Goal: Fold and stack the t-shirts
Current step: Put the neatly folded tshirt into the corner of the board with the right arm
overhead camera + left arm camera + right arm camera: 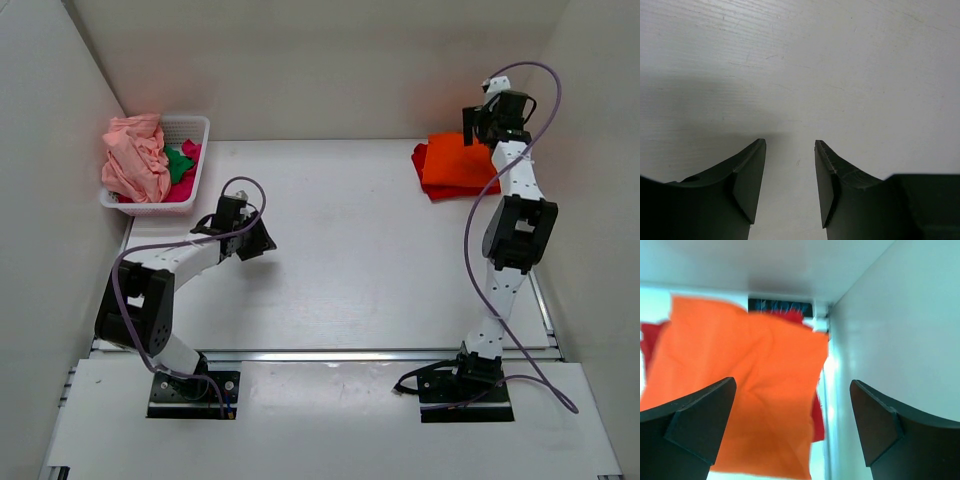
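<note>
The right gripper point(792, 390) is spread wide, nothing held; beneath its jaws the orange t-shirt point(740, 365) (soft, light, limp) would best be pinched at a folded edge.

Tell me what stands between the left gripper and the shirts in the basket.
Nothing on the table: bare surface lies between the left gripper and the basket. Only the basket's own mesh wall fronts the pink shirt and green shirt; its top is open.
</note>
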You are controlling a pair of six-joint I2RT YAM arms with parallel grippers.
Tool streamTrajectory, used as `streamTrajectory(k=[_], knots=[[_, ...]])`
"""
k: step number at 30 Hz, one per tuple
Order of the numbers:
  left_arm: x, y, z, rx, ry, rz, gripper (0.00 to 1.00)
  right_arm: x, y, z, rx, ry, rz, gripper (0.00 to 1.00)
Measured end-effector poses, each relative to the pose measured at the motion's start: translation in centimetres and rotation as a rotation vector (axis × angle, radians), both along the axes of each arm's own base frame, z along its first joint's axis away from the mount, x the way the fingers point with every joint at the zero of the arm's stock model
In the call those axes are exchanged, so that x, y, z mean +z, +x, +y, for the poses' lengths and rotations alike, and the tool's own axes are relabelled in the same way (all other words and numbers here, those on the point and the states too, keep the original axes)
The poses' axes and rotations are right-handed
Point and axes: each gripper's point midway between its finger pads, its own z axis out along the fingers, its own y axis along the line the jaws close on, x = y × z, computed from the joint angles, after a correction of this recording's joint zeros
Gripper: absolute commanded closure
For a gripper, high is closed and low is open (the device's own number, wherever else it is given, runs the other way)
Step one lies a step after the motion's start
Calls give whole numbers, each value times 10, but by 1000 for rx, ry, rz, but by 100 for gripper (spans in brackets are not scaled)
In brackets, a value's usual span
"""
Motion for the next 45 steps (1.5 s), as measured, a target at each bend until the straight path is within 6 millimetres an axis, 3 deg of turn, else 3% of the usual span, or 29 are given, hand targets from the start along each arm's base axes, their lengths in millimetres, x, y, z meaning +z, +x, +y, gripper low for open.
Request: streamTrajectory(k=[4, 7, 10, 15, 16, 17, 19, 21, 23, 27, 29, 33, 37, 40, 43, 45], knots=[[4, -3, 2, 4, -7, -10, 46, 53, -12, 15, 29, -5, -100, 19], [10, -4, 2, 6, -17, -23, 44, 67, -22, 33, 71, 28, -135, 25], [15, -5, 1, 4, -25, -36, 44, 51, -27, 48, 111, 79, -108, 27], [21, -10, 2, -2, -35, -43, 42, -2, -40, 70, 137, 147, 30, 13], [22, -13, 3, -4, -34, -42, 41, -10, -45, 73, 133, 160, 51, 15], [25, -15, 3, -6, -35, -46, 41, -19, -53, 77, 125, 179, 76, 18], [31, -21, 5, -9, -37, -59, 40, -32, -78, 87, 99, 234, 126, 1], [41, -27, 8, -11, -42, -81, 40, -35, -111, 100, 87, 302, 172, 1], [53, -31, 10, -16, -50, -109, 40, -20, -137, 114, 99, 371, 177, 1], [73, -46, 12, -36, -62, -171, 40, 28, -177, 132, 89, 394, 136, 1], [76, -56, 11, -54, -68, -186, 39, 47, -195, 154, 120, 393, 121, 1], [62, -80, 13, -92, -58, -145, 39, 49, -239, 195, 192, 429, 168, 1], [47, -101, 18, -119, -36, -88, 39, 20, -286, 194, 166, 491, 232, 1], [47, -108, 20, -134, -25, -83, 38, 5, -313, 185, 130, 537, 260, 1], [51, -111, 21, -140, -22, -97, 34, 9, -317, 182, 123, 550, 242, 1], [54, -112, 22, -146, -19, -107, 24, 13, -315, 188, 145, 553, 234, 1]])
